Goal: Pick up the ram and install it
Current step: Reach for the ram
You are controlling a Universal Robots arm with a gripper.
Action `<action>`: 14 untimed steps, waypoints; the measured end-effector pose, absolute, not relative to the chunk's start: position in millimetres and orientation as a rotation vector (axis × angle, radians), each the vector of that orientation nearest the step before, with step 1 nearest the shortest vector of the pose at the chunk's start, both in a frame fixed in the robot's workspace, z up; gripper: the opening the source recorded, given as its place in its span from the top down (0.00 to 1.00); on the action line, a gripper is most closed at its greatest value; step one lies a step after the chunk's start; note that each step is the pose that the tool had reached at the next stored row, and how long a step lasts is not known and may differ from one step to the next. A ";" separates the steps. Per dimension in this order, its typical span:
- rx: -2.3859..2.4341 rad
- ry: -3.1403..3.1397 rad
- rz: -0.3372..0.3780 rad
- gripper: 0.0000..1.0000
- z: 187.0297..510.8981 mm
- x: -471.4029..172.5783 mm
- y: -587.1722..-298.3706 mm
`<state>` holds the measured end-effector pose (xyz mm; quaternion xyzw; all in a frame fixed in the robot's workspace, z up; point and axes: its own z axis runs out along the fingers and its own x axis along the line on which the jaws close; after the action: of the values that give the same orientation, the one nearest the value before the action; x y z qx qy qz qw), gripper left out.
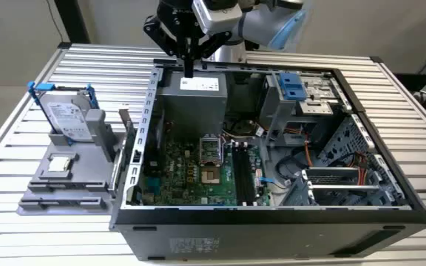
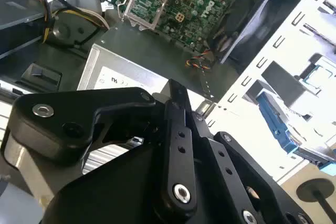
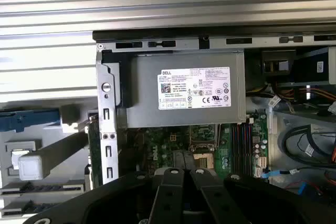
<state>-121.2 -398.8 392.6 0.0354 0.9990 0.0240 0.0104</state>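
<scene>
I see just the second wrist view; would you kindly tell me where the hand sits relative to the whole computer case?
Observer: In the exterior view the hand hangs over the power supply at the computer case's far end.
Operator: Thanks. Is anything installed for memory yet?
Observer: The black memory slots look empty along their whole length.
Operator: Anything outside?
Observer: A processor chip lies flat on the grey fixture, exterior view's left.
</scene>
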 end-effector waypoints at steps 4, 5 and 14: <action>0.110 3.118 0.075 1.00 392.6 -121.2 -398.8; 0.110 3.118 0.075 1.00 392.6 -121.2 -398.8; 0.111 3.118 0.075 1.00 392.6 -124.2 -398.7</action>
<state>-124.2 -398.7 392.6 0.0354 0.9990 0.0240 0.0104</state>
